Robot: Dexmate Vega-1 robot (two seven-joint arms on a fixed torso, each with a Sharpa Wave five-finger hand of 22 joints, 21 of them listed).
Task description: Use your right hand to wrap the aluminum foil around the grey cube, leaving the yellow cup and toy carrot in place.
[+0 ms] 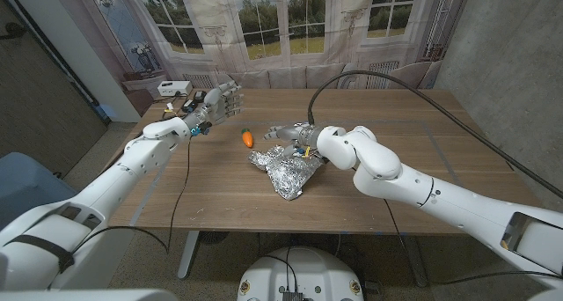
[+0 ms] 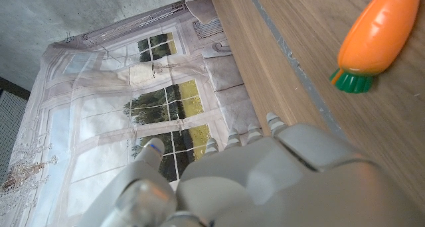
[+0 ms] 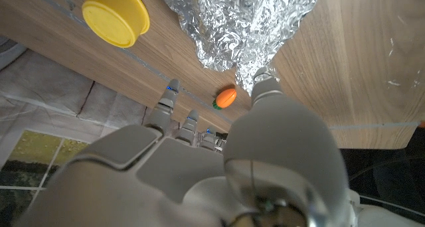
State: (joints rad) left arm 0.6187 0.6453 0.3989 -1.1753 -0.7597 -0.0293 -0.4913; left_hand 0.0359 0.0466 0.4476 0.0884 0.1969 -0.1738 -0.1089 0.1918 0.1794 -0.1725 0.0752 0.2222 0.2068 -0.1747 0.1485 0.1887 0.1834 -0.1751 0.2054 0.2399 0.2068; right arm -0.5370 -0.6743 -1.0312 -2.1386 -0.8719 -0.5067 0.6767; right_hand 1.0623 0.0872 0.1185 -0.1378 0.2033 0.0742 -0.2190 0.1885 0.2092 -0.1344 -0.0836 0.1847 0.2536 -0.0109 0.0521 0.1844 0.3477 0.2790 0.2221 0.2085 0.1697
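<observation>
Diagonally long crumpled aluminum foil (image 1: 286, 170), right hand (image 1: 295, 136) fingers open above; left spread.

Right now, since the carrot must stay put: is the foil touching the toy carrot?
Apart. The head view shows bare wood between the toy carrot and the foil.

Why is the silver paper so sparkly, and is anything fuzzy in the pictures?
Head view: the aluminum foil is crinkled, so its folds catch the light in bright patches. Right wrist view: the foil glints too, while the right hand close to the camera looks soft. Left wrist view: the left hand is blurry; the toy carrot is sharper.
</observation>
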